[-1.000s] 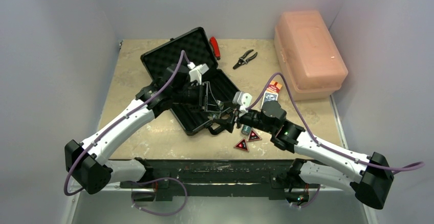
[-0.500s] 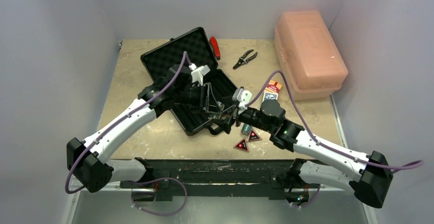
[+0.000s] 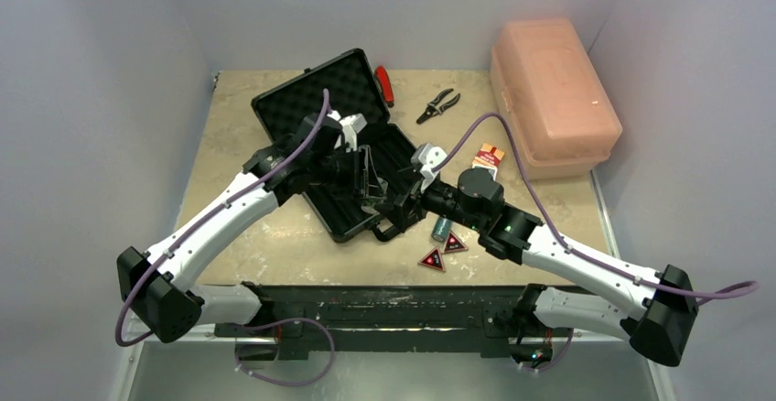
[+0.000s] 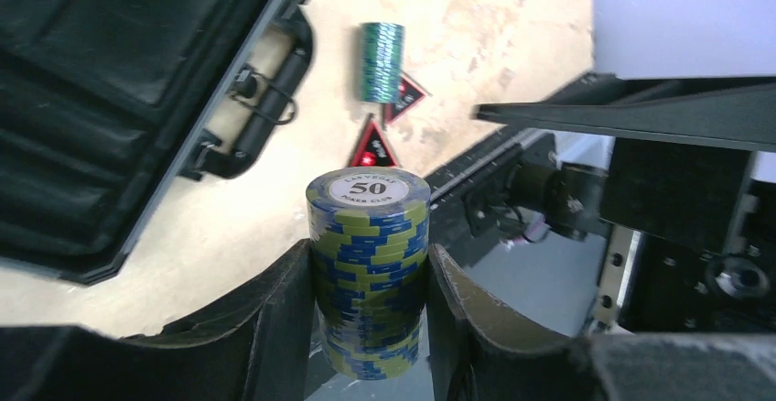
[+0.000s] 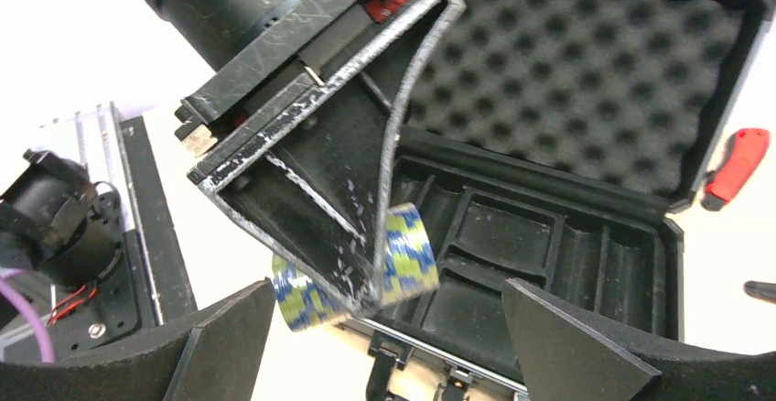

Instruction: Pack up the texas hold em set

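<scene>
1. Briefcase: open on the desk, foam lid laid back toward the far left, handle edge facing the near side.
2. Blue-and-yellow chip roll: over the briefcase's near edge, long axis across the fingers, its "50" end facing the left wrist camera.
3. Left claw: partly closed, gripping that roll by its sides.
4. Right claw: spread wide, empty, facing the held roll without touching it.
5. Teal chip roll: on its side on the desk, just beside two triangles.
</scene>
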Available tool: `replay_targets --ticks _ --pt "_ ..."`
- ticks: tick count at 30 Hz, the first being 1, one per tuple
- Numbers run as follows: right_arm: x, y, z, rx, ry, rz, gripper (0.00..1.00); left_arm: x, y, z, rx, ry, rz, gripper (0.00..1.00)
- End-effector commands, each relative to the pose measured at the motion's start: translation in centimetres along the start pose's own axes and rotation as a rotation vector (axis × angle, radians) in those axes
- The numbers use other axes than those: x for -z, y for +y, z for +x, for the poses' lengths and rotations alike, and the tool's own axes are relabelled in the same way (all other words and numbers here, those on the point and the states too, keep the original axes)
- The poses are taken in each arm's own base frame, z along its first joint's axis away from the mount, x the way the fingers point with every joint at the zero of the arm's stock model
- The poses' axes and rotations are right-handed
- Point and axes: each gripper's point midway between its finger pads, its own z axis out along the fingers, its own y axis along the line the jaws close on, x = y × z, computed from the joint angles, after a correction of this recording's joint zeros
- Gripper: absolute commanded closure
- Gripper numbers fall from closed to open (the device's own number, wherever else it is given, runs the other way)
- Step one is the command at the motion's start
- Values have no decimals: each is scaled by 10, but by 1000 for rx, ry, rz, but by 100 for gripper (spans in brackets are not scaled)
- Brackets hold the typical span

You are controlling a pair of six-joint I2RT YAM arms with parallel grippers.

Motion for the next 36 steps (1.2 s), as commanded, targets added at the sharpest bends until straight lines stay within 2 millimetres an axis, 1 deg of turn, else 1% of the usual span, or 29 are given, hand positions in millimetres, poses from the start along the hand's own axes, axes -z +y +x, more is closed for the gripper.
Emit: replay_targets --ticks 1,3,6,7,10,12,15,16,18,21,23,27,30,34,36 --pt "13 -14 -38 -47 -100 97 1 25 12 -28 -11 -133 -152 100" --pt "17 -21 -40 -72 -111 144 1 31 21 -31 -4 -154 -205 100" --pt "20 -25 -41 -79 -107 168 1 45 33 -35 21 -232 -261 100" --pt "21 -25 -40 -79 -105 169 1 50 32 -38 28 -275 -244 100" --pt "24 -30 -41 -81 -102 199 1 63 38 -45 67 -387 -205 100" --pt "26 -34 -41 -97 -104 226 1 69 43 -46 86 -414 -200 100" --pt "29 -42 -39 -133 -106 280 1 71 46 -42 83 -388 -202 100" --pt "30 -47 -38 -143 -105 308 1 72 48 -41 91 -385 -217 100" --pt "33 -58 -32 -166 -90 384 1 76 60 -40 136 -396 -285 100" --pt "43 -84 -23 -208 -62 558 1 84 77 -40 219 -437 -383 100" --pt "49 -93 -15 -217 -32 628 1 89 83 -39 247 -443 -427 100" --pt "60 -100 -6 -236 -14 692 1 96 84 -42 276 -476 -440 100" --pt "67 -101 -5 -252 -22 705 1 113 78 -48 294 -540 -428 100" --pt "82 -104 -5 -291 -41 749 1 132 64 -60 213 -662 -332 100" --pt "88 -106 -3 -308 -48 770 1 141 65 -63 203 -718 -323 100"
